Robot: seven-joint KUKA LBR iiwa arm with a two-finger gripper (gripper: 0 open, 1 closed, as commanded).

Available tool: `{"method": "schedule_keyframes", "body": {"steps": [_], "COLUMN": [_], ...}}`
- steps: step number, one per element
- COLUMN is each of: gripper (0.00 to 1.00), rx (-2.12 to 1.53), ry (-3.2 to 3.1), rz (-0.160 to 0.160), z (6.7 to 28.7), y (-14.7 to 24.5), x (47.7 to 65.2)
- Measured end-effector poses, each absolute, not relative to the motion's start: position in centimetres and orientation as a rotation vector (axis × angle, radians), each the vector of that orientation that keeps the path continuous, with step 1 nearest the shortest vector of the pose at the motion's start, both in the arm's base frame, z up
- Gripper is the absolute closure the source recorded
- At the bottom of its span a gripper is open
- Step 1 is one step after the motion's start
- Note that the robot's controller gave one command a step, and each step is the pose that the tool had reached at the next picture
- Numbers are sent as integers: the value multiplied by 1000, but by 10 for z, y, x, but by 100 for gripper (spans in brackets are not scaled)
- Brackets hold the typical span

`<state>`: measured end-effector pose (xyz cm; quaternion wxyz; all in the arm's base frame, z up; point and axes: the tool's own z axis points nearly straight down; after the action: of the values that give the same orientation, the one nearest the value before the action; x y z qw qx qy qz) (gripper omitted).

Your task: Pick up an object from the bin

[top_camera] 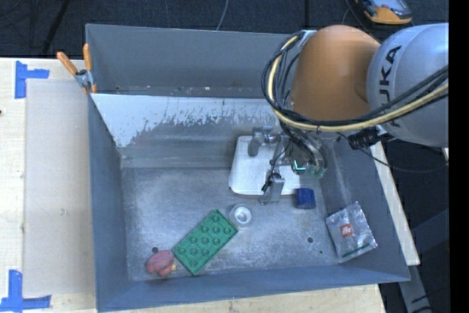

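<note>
In the grey metal bin [106, 194], near its front left corner, lies a pink rounded lump [160, 262]; just beside it on the right, seemingly touching it, lies a flat green studded building plate [206, 240], set slantwise with its far end toward the middle; near that far end sits a small pale round cap [240, 215]; beyond the cap, in the middle of the floor toward the back wall, lies a white flat rectangular thing [248, 166]; the gripper [272, 185] is down over this white thing's right edge, near its front corner; whether it stands open or closed, or grips anything, I cannot tell; just right of the gripper lies a small blue block [304, 197], apart from the white thing; further right, by the right wall, lies a crumpled clear plastic bag [350, 231] with a red bit inside; the arm [410, 77], with its orange cover [330, 73] and looped cables, reaches in from the right.
</note>
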<state>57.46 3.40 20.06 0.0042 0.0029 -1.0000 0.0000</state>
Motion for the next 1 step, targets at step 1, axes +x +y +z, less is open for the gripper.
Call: {"method": "schedule_keyframes", "body": {"steps": [1], "gripper": [0], "rx": [123], "ry": [-3111], "rz": [-5], "z": [71], "y": [-47], "x": [580]}}
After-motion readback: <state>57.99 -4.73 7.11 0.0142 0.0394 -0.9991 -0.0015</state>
